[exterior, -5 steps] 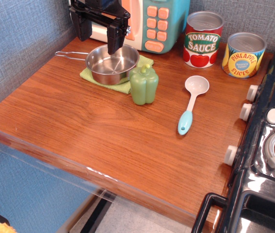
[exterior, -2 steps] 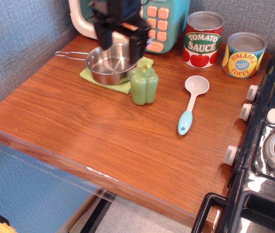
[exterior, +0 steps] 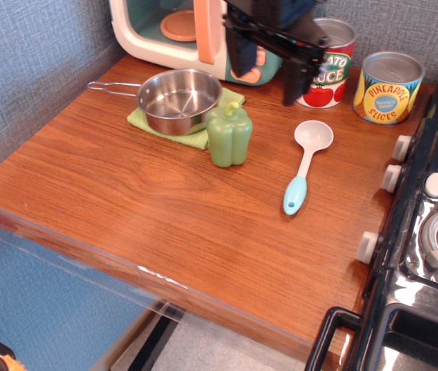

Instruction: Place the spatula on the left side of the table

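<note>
Since the earlier frames, the black end effector [exterior: 269, 66] has travelled rightward from above the steel pan [exterior: 178, 100] to the back of the table [exterior: 141, 201], where it now hangs in front of the toy microwave [exterior: 176, 31] and the tomato sauce can [exterior: 328, 66], partly hiding both. Its two fingers are spread apart and hold nothing; the right-hand finger tip points down just behind the spoon's bowl without touching it.

The spatula [exterior: 305, 165] has not moved. It lies flat on the right half of the table, between the green toy pepper [exterior: 229, 135] and the black toy stove [exterior: 427, 232]. It looks like a small ladle: a round white bowl facing up at the far end, a thin white neck, and a light blue handle tip with a hole pointing toward the front edge, slightly to the left.

The pan sits on a green cloth [exterior: 191, 137] at the back left, its wire handle pointing left. A pineapple slices can [exterior: 388, 86] stands beside the tomato sauce can.
</note>
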Controlling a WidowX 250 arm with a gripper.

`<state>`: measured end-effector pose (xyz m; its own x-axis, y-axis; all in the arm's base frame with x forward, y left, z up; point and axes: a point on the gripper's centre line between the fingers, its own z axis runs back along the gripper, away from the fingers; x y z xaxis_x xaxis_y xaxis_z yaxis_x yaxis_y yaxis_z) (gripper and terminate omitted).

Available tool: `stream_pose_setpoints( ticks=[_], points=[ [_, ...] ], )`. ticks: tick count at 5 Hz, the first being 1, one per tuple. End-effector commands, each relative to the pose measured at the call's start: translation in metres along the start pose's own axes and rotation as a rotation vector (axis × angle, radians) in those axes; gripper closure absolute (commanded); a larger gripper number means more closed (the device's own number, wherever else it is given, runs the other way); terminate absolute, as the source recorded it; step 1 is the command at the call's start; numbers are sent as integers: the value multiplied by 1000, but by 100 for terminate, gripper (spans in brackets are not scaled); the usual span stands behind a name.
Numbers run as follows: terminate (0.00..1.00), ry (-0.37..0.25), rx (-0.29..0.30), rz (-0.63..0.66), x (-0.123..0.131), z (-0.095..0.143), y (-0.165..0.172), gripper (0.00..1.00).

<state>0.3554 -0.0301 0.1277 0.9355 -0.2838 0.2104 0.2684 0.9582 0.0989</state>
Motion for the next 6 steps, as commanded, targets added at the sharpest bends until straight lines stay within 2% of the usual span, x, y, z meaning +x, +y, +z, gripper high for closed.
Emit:
stream_pose_setpoints(
  ticks=[1,3,4,6],
  points=[
    [0,46,21,54,0,-37,-38,0],
    [0,115,45,119,-17,-76,-60,0],
    [0,115,11,218,-24,-92,-60,0],
    [0,105,-5,341,-27,-101,-48,0]
  ],
)
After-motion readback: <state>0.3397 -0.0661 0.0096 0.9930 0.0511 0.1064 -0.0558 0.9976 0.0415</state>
